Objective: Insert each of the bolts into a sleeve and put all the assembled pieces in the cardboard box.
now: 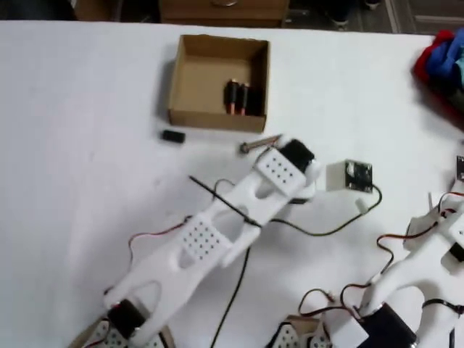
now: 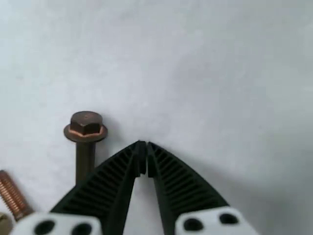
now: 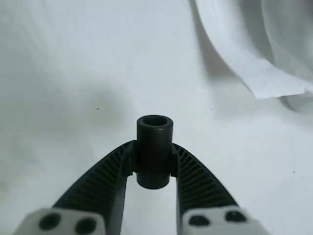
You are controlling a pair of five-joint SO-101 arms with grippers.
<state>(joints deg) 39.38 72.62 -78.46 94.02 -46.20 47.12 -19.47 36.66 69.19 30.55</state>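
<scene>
The cardboard box (image 1: 190, 87) stands at the back of the table, with two dark assembled pieces (image 1: 236, 98) inside it. A loose black sleeve (image 1: 172, 136) lies in front of the box. A brown bolt (image 1: 259, 143) (image 2: 85, 134) lies on the white cloth just beside my left gripper (image 2: 143, 151), whose fingers are shut with nothing between them. The threaded end of a second, copper-coloured bolt (image 2: 11, 196) is also near it. My right gripper (image 3: 154, 152) is shut on a black sleeve (image 3: 154, 131), held upright with its bore facing the camera. The right arm (image 1: 435, 254) is at the table's right.
A small black square module (image 1: 358, 175) on a cable lies right of the left arm (image 1: 217, 232). Red and blue fabric (image 1: 442, 54) sits at the far right edge. A fold of white cloth (image 3: 254, 54) rises beyond the held sleeve. Loose wires run along the table's front.
</scene>
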